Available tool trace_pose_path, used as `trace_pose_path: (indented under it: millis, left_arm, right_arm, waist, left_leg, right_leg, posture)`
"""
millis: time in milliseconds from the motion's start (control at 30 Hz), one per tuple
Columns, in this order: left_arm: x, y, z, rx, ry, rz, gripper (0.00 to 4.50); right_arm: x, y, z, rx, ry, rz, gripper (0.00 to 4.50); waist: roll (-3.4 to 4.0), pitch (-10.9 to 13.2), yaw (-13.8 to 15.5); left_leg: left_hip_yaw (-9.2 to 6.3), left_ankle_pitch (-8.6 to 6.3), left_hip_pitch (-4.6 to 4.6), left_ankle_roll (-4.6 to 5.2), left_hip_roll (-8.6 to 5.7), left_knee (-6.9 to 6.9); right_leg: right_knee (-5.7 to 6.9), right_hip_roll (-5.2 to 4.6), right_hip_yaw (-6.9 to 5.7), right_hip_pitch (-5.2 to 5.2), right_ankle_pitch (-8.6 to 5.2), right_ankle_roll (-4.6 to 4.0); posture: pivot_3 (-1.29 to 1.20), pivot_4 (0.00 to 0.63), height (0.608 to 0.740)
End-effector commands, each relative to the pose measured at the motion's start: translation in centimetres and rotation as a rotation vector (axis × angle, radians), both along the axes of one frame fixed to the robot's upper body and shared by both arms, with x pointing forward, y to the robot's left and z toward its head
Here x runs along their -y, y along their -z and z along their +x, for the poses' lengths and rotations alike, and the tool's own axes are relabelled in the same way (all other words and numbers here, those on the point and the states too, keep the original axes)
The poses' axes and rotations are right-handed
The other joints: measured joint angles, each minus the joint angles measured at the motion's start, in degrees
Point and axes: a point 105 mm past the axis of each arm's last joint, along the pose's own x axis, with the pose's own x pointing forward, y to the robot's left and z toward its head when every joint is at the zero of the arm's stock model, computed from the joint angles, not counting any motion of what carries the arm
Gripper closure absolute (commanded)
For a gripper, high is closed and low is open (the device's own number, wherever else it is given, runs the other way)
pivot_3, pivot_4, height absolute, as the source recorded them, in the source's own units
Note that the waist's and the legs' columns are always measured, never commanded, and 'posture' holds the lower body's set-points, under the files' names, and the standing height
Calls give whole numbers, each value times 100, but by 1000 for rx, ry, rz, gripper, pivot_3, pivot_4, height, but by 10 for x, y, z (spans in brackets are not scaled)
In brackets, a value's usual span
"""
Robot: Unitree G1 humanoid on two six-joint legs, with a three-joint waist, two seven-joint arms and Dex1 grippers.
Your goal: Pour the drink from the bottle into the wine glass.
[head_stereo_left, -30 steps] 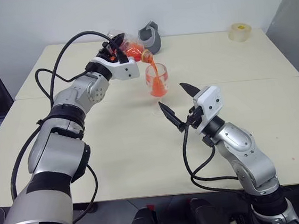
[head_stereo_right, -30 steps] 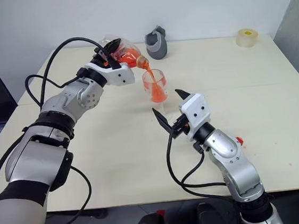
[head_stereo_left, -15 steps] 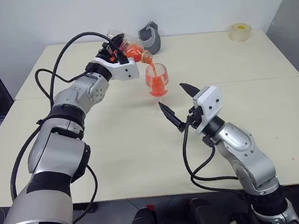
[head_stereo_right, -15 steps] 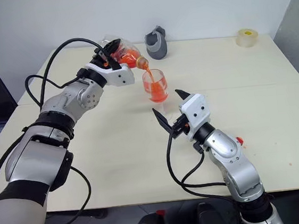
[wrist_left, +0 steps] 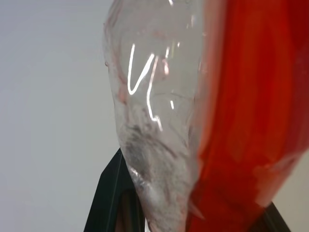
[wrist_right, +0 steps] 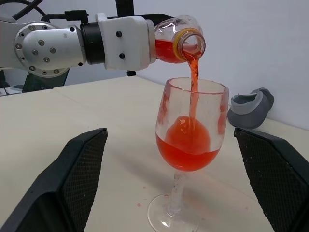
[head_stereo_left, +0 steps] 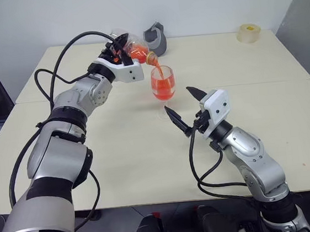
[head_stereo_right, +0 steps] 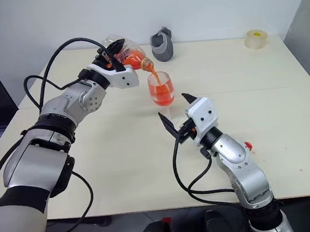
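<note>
A red-orange drink (wrist_right: 193, 82) is poured from a tilted bottle (wrist_right: 175, 42), clamped in the left gripper (head_stereo_left: 119, 51), into a glass (wrist_right: 190, 140) standing mid-desk (head_stereo_left: 288, 113). The bottle's base is hidden by the fingers. The right gripper (head_stereo_left: 182, 108) is held spread apart, empty, just before the glass. A grey object (head_stereo_left: 156, 39) and tape roll (head_stereo_left: 248, 32) are seen near the far edge.

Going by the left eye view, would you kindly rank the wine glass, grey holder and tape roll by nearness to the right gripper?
From the right gripper:
1. Wine glass, just beyond it.
2. Grey holder, at the table's far edge.
3. Tape roll, far right corner.
</note>
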Motion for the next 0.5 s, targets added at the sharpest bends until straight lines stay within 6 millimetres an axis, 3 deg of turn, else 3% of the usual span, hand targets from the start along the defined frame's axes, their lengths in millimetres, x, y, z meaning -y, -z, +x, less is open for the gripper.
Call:
trace_pose_path:
  millis: [33, 500]
  left_arm:
    - [2, -27, -4, 76, 15, -16, 3363]
    - [6, -20, -3, 28, 38, -66, 3363]
  right_arm:
    - [0, -9, -3, 36, -10, 16, 0]
    - [-2, -10, -3, 39, -15, 14, 0]
  waist:
    - [0, 0, 0]
    - [0, 0, 0]
  left_leg:
    - [0, 0, 0, 0, 0, 0]
    - [0, 0, 0, 0, 0, 0]
  right_leg:
    - [0, 0, 0, 0, 0, 0]
    - [1, 0, 0, 0, 0, 0]
  posture:
    - [0, 150, 740]
    - [0, 150, 740]
